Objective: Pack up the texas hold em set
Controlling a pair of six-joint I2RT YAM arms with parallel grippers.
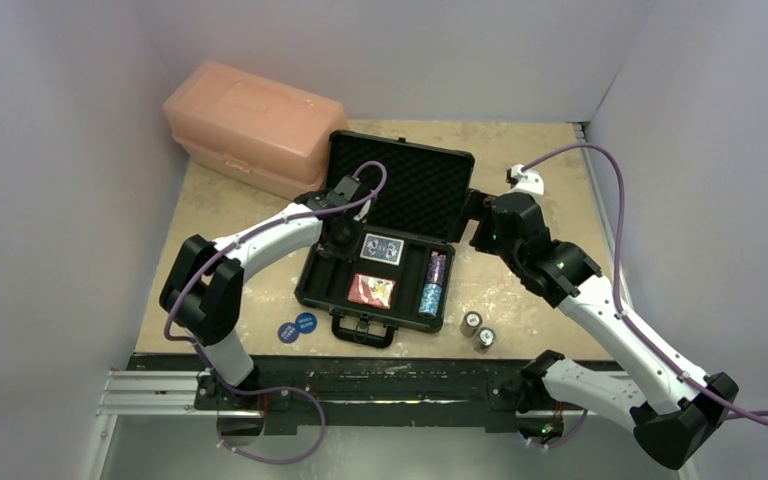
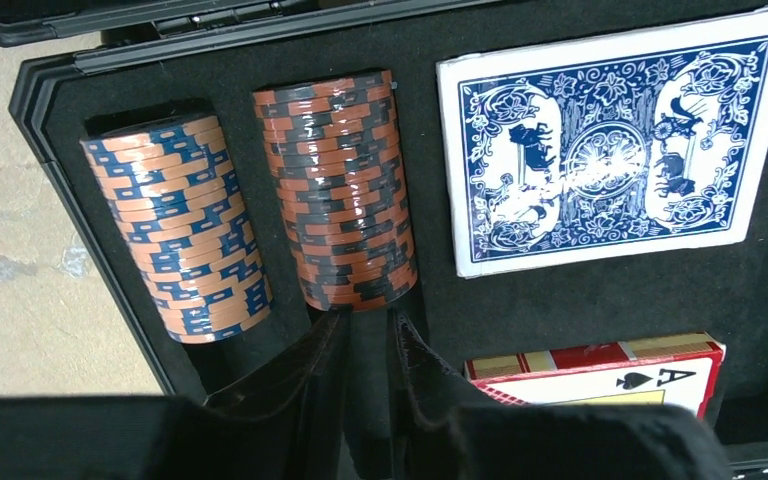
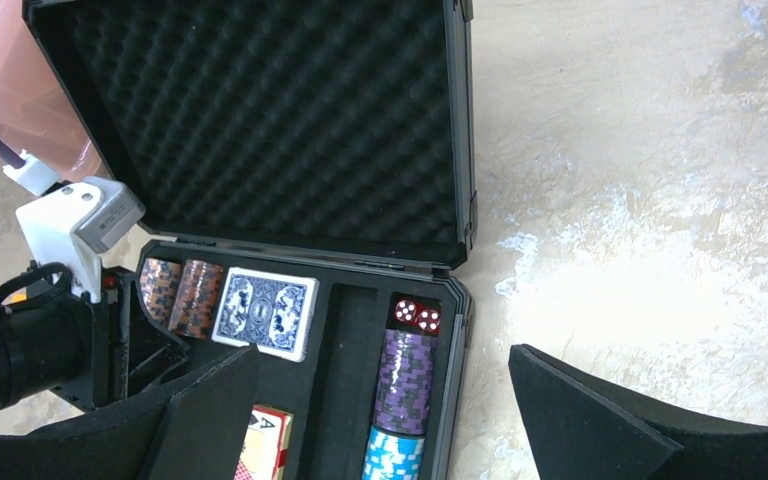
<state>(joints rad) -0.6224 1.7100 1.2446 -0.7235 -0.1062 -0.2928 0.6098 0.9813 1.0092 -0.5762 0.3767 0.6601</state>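
The black briefcase (image 1: 312,292) lies open with its foam lid (image 1: 400,185) raised. A blue deck (image 1: 381,248), a red deck (image 1: 371,290), purple chips (image 1: 436,267) and cyan chips (image 1: 430,298) sit in its slots. My left gripper (image 2: 365,318) is low in the case. Its jaws stand a narrow gap apart with nothing between them, tips against the end of the orange-black chip stack (image 2: 340,190). An orange-blue stack (image 2: 180,230) lies beside it. My right gripper (image 3: 382,350) hangs wide open over the case's right edge, above the purple chips (image 3: 405,380) and two red dice (image 3: 416,315).
Two short chip stacks (image 1: 477,330) stand on the table right of the case. Two blue round discs (image 1: 297,326) lie at its front left. A pink plastic box (image 1: 255,125) fills the back left corner. Walls close in on three sides.
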